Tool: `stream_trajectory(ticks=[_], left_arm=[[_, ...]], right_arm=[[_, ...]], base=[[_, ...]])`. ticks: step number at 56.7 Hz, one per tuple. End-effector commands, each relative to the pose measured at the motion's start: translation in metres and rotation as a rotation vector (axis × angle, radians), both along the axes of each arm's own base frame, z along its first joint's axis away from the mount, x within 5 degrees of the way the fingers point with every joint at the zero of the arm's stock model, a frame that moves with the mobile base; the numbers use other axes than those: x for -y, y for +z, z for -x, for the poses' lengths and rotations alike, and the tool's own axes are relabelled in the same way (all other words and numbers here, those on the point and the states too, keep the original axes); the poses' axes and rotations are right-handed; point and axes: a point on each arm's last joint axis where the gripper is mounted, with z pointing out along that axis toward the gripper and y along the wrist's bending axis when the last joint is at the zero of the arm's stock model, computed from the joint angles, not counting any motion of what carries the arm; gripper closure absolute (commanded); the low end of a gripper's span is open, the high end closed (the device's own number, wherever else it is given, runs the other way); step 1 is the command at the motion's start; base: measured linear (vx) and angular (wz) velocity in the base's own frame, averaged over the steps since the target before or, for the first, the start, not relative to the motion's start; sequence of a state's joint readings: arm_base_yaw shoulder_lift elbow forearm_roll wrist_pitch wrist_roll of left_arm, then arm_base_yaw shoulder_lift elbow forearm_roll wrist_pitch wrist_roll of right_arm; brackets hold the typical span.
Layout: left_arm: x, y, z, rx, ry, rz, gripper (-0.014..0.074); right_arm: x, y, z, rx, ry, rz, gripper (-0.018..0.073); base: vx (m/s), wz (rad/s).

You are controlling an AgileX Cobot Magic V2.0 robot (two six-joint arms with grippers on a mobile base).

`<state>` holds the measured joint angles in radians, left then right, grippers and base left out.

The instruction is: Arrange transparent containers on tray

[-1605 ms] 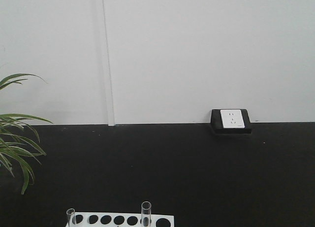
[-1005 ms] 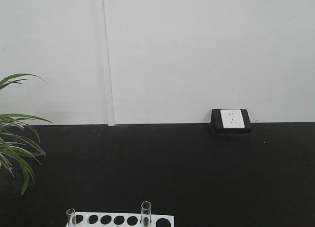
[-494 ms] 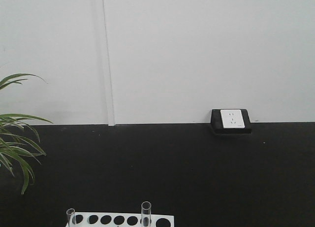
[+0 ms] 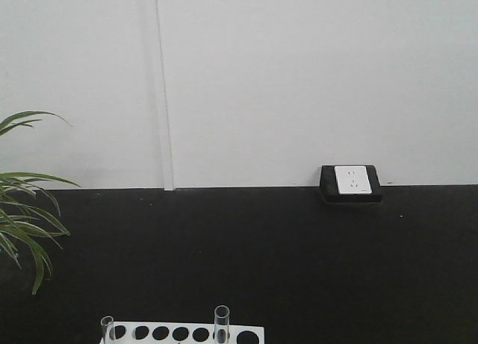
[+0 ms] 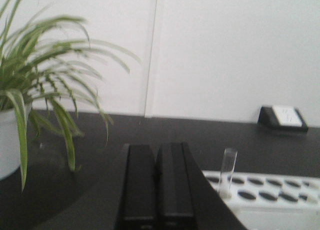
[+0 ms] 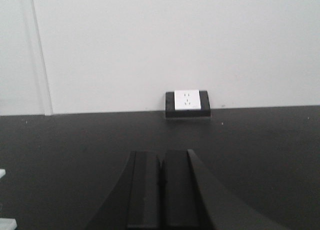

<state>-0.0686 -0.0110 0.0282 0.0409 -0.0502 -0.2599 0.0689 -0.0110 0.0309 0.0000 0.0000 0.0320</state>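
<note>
Two clear test tubes stand upright in a white holed rack [image 4: 183,333] at the bottom of the front view: one [image 4: 221,323] near the middle, another [image 4: 107,328] at the rack's left end. In the left wrist view one tube [image 5: 227,172] rises from the rack [image 5: 265,187], to the right of my left gripper [image 5: 157,146], which is shut with nothing in it. My right gripper [image 6: 161,152] is shut and empty over the black tabletop. The yellow tray is out of view.
A potted green plant [image 5: 35,90] in a white pot stands at the left [image 4: 22,210]. A black-framed white socket box [image 4: 350,183] sits against the white wall, also in the right wrist view [image 6: 187,103]. Black tabletop [image 4: 299,269] spreads between.
</note>
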Motion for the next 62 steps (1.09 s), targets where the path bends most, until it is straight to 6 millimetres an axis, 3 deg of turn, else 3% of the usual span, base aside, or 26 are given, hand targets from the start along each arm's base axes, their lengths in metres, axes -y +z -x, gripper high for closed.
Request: stream_trajectory(ticks=[1,13,19,26,46,53,62], left_arm=[[0.0,0.034,0.01,0.213,-0.001,-0.017,0.0603],[-0.002,0.104,0.024,0.263,0.048,-0.181,0.0603],[-0.003,0.136,0.019,0.216,0.066,-0.202,0.0603],[-0.002,0.154,-0.002,0.129,0.064,-0.204,0.0603],[0.003,0.136,-0.065,-0.097,0.03,-0.224,0.0589],[0.004,0.127,-0.081,-0.171,0.023,-0.23,0.0543],[0.004,0.114,-0.092,-0.281,0.023,-0.242,0.0417]], right_arm=[[0.0,0.022,0.004,0.135,0.001,-0.007,0.0571],[0.001,0.075,0.015,0.149,-0.001,-0.001,0.0571],[0.001,0.106,0.016,0.14,-0.003,0.009,0.0571],[0.001,0.132,0.006,0.119,-0.004,0.013,0.0571],[-0.003,0.115,-0.051,-0.135,-0.001,0.034,0.0561],[-0.004,0.108,-0.063,-0.199,-0.001,0.04,0.0535],[-0.005,0.1,-0.074,-0.258,0.0,0.044,0.0447]], base=[[0.0,0.0],[0.0,0.0],[0.0,0.0],[0.0,0.0],[0.0,0.0],[0.0,0.0],[0.0,0.0]])
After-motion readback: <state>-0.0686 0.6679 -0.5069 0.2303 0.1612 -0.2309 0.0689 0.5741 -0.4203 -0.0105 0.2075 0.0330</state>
